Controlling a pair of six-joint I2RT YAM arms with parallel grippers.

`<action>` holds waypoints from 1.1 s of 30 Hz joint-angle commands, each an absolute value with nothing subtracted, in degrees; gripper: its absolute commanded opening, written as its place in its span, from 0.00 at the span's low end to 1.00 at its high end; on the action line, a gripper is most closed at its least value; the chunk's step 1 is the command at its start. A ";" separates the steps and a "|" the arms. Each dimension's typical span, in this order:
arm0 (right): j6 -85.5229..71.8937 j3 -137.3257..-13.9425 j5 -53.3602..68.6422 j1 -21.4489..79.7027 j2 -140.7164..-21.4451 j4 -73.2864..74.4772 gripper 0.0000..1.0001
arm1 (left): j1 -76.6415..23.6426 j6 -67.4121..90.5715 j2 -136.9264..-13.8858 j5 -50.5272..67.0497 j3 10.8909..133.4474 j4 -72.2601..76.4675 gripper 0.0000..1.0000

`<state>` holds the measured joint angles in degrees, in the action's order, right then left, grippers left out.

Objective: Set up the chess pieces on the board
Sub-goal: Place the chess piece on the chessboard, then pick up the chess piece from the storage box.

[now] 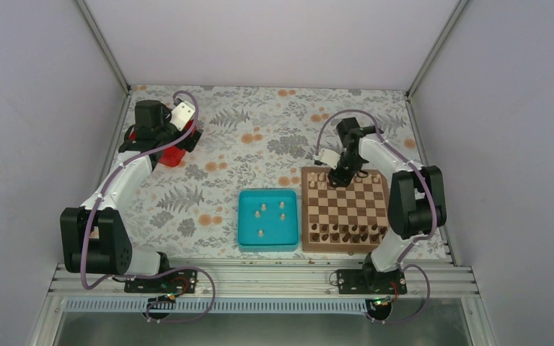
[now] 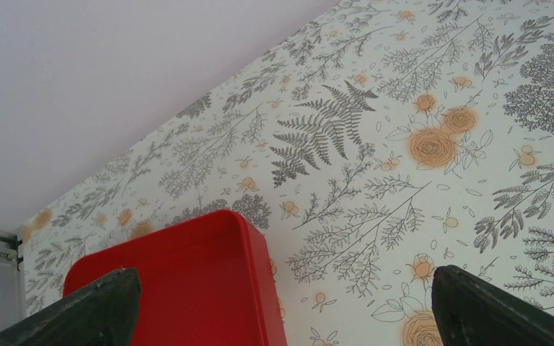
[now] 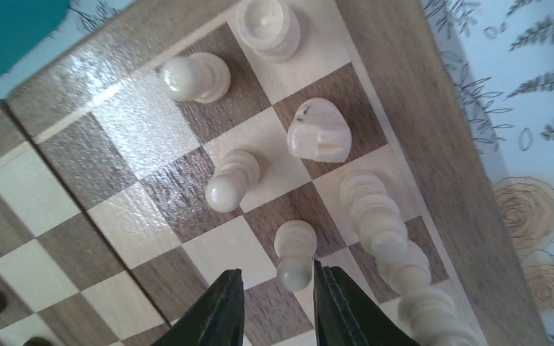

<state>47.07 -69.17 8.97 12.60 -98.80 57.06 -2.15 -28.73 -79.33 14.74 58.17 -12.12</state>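
The chessboard (image 1: 344, 247) lies at the right, and its border also shows in the right wrist view (image 3: 418, 144). My right gripper (image 1: 340, 176) hangs over its far left corner. In the right wrist view it (image 3: 278, 288) is open around a pale pawn (image 3: 295, 249) standing on a dark square; the pawn is near the right finger, with a gap to the left one. Other pale chessmen stand nearby: two pawns (image 3: 231, 180), a knight (image 3: 319, 130), a rook (image 3: 267, 25) and a bishop (image 3: 375, 209). Several pale pieces (image 1: 260, 214) lie in the teal tray (image 1: 267, 194). My left gripper (image 1: 167, 138) is open and empty.
Dark chessmen (image 1: 346, 232) stand in rows along the board's near edge. A red tray (image 1: 173, 153) sits at the far left under my left gripper (image 2: 281, 303), and it also shows in the left wrist view (image 2: 187, 281). The teal tray's corner (image 3: 7, 29) lies just left of the board.
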 commanded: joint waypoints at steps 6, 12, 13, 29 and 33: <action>47.03 -79.48 13.86 14.12 -91.43 66.66 0.31 | -2.34 -28.65 -78.84 16.01 58.75 -12.17 1.00; 42.92 -83.33 11.38 27.01 -91.68 67.78 0.38 | -2.37 -28.56 -78.66 16.00 58.89 -12.17 1.00; 42.35 -83.63 11.05 29.69 -92.41 67.77 0.39 | -2.35 -28.56 -78.65 15.95 58.86 -12.16 1.00; 38.47 -81.87 4.25 50.69 -106.36 65.09 0.39 | -2.33 -28.48 -77.29 16.08 58.03 -11.80 1.00; 37.45 -78.46 4.04 50.79 -106.33 62.88 0.39 | -2.33 -28.42 -77.68 16.39 58.19 -11.65 1.00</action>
<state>39.53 -81.03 5.89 50.57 -106.19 64.69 -2.15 -28.73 -78.48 15.11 58.17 -12.14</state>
